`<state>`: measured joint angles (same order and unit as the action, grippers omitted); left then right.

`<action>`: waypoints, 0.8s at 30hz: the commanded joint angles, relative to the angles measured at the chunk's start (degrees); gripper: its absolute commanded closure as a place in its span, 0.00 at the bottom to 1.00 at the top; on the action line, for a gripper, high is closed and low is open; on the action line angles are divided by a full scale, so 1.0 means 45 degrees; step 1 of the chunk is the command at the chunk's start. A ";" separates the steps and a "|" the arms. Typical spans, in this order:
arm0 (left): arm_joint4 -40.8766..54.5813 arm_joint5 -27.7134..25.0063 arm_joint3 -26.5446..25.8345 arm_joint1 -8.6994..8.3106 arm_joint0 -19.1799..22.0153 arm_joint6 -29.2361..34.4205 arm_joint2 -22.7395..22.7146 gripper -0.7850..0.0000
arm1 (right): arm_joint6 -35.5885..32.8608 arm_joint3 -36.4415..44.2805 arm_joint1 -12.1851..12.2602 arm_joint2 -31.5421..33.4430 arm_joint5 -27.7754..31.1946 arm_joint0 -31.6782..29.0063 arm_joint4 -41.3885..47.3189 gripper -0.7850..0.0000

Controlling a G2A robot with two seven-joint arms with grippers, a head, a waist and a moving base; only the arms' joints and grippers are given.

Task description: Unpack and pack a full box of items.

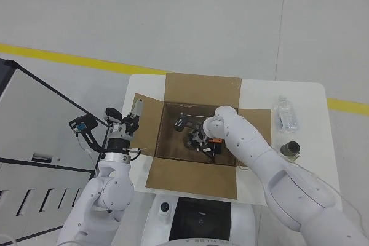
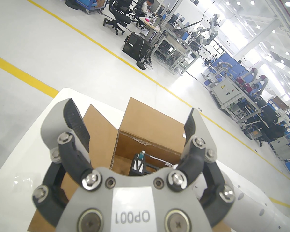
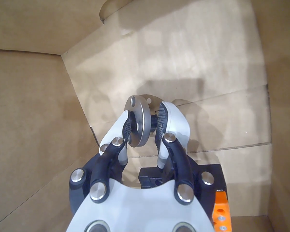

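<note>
Unpacking: right gripper (image 3: 145, 113) pinches metal flange (image 3: 136, 124) inside box (image 1: 203, 89); left gripper (image 2: 131, 108) spread.
Top: box mid-frame on counter (image 1: 307, 98). Left wrist: left gripper empty, box lower-centre. Right wrist: metal flange centre-frame, clamped across its disc; likely heavy, rigid, slick, so squeeze firmly.

Box items (image 1: 183, 125) partly hidden under right arm (image 1: 246, 138).
</note>
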<state>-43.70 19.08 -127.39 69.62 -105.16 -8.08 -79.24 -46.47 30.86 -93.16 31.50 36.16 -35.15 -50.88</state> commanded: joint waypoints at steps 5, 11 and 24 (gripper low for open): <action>0.0000 -0.0002 0.0000 0.0000 -0.0003 0.0000 -0.0001 0.00 | 0.0152 -0.0296 -0.0125 -0.0067 0.0092 0.0075 -0.0001 0.64; 0.0000 -0.0002 0.0000 0.0000 -0.0003 0.0000 -0.0001 0.00 | 0.0157 -0.0552 -0.0273 -0.0146 -0.0018 0.0113 0.0015 0.82; 0.0000 -0.0002 0.0000 0.0000 -0.0003 0.0000 -0.0001 0.00 | 0.0437 -0.0894 -0.0473 -0.0191 0.0135 0.0258 0.0003 1.00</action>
<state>-43.70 19.08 -127.39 69.62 -105.16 -8.08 -79.24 -44.76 26.97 -95.32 30.49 36.31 -34.15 -51.04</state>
